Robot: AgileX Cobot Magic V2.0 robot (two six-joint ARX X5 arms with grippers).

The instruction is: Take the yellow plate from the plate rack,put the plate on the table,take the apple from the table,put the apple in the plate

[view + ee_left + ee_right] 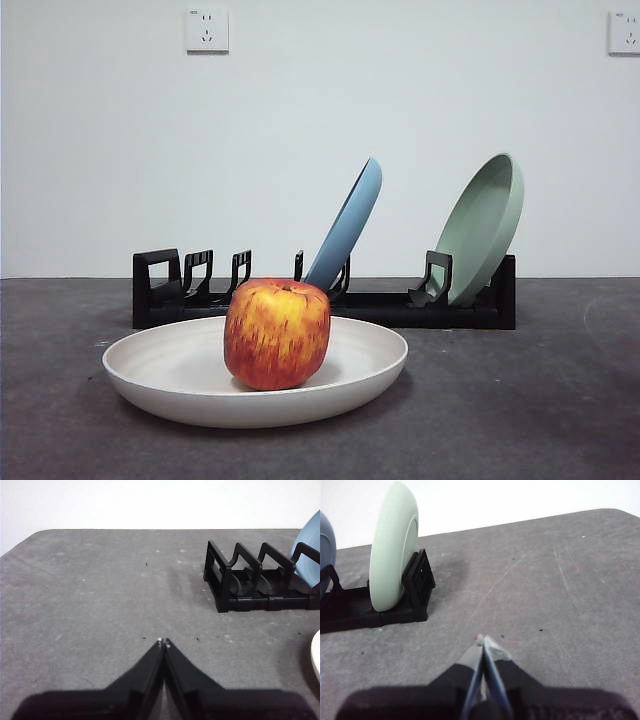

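The apple [277, 333], red streaked over yellow-orange, stands upright in the cream yellow plate [160, 365], which lies flat on the dark grey table [540, 400] in front of the plate rack [330, 300]. The plate's edge shows in the left wrist view [316, 655]. My left gripper [163, 642] is shut and empty, low over bare table away from the rack's squared end [225, 577]. My right gripper [481, 639] is shut and empty over bare table, off the rack's other end [417, 587]. Neither arm shows in the front view.
A blue plate [348, 225] and a pale green plate [485, 225] lean in the rack's slots. The green plate also shows in the right wrist view [392, 547]. A white wall with two sockets [207, 30] stands behind the table.
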